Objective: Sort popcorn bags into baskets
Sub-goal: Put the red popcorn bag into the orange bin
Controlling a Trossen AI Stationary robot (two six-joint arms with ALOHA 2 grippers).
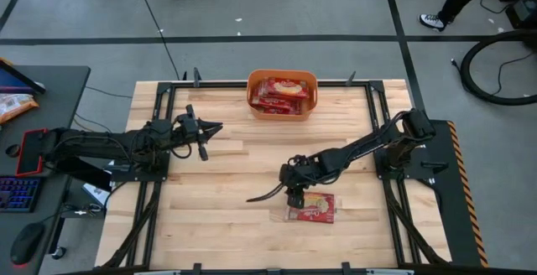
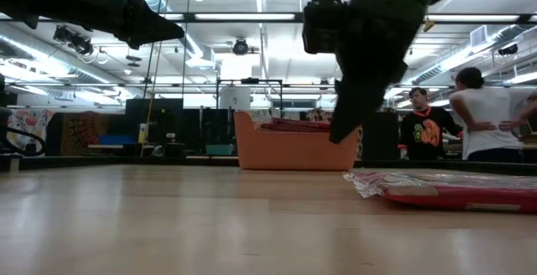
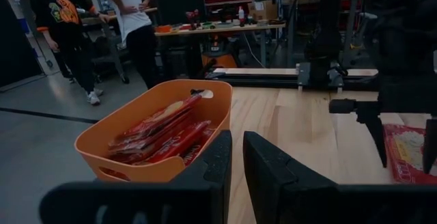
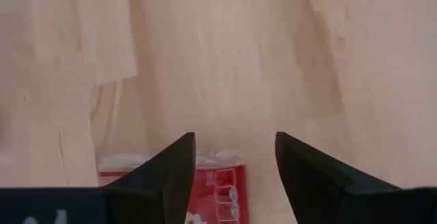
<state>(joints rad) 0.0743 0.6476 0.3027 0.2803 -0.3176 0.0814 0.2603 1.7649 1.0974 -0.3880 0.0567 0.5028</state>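
Note:
One red popcorn bag lies flat on the near right part of the table. My right gripper hovers open over the bag's left end, fingers pointing down and clear of it. The orange basket stands at the table's far edge, with several red popcorn bags stacked inside. My left gripper is shut and raised above the table's left part, pointing toward the basket and holding nothing.
Bare wood lies between the basket and the lone bag. A desk with a keyboard and a red device stands left of the table. Two people stand in the room beyond the table.

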